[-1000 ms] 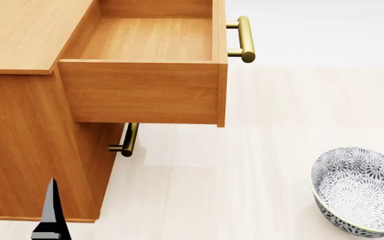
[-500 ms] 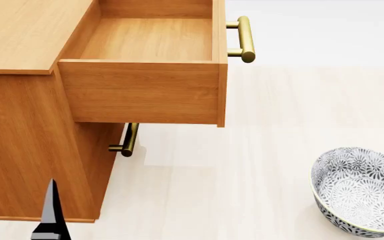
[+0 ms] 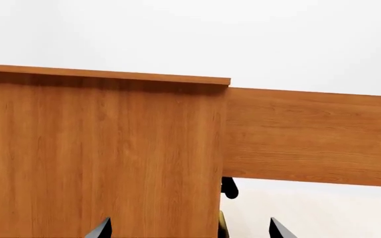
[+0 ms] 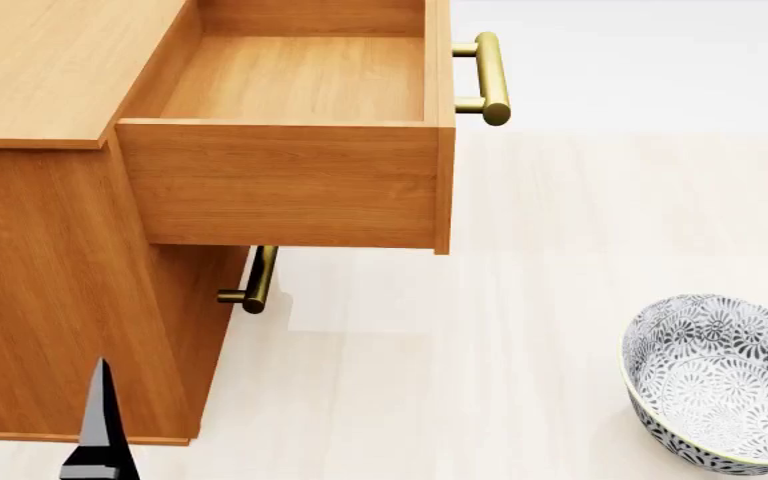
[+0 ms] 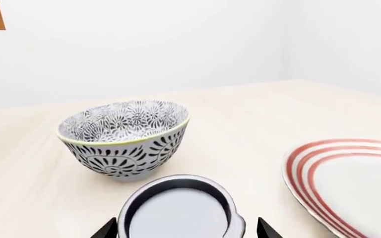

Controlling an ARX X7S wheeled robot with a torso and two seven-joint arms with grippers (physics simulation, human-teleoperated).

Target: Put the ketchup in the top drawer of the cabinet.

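Note:
The ketchup (image 5: 176, 210) shows only in the right wrist view, as a silver lid seen from above; its red label is hidden. My right gripper (image 5: 186, 229) has a finger against each side of the can and is narrowed onto it. The cabinet (image 4: 51, 60) stands at the left of the head view. Its top drawer (image 4: 277, 180) is pulled out and empty, its brass handle (image 4: 491, 78) at the far end. My left gripper (image 3: 189, 229) is open and empty, facing the cabinet's side (image 3: 97, 153); one of its fingers (image 4: 97, 425) shows in the head view.
A grey-patterned bowl (image 4: 718, 385) stands on the pale table at the right, just beyond the can in the right wrist view (image 5: 124, 136). A white plate with red rings (image 5: 349, 178) lies beside the can. The lower drawer's handle (image 4: 261, 280) sticks out under the open drawer.
Almost nothing; the left finger at the head view's bottom edge has sunk by a hair. Drawer and bowl have not moved.

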